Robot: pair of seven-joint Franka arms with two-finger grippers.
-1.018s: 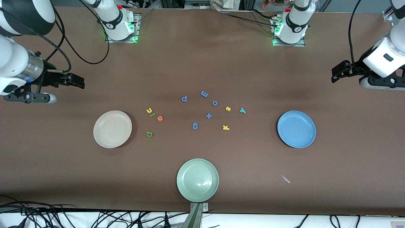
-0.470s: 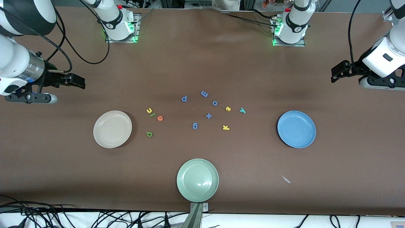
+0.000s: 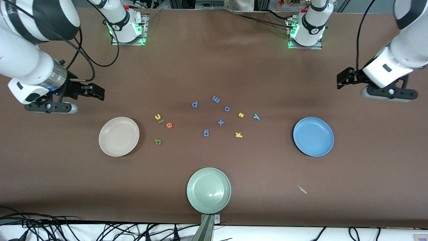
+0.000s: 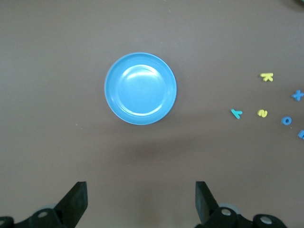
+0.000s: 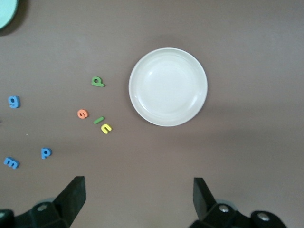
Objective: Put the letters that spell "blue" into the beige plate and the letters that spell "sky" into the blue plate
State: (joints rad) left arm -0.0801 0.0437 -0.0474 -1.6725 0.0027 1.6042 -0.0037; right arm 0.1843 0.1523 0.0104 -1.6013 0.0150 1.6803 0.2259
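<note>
Front view: your left gripper (image 3: pixel 341 80) and right gripper (image 3: pixel 97 93) both hang released, empty; beige plate (image 3: pixel 118 136) and blue plate (image 3: pixel 313 136) hold no letters.

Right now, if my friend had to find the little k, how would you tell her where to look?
Start at the blue plate, toward the left arm's end of the table, and look toward the middle, where small foam letters are scattered. The k is the yellow one nearest the front camera in that bunch. The s is yellow too but curly and farther away; the y is teal.
</note>
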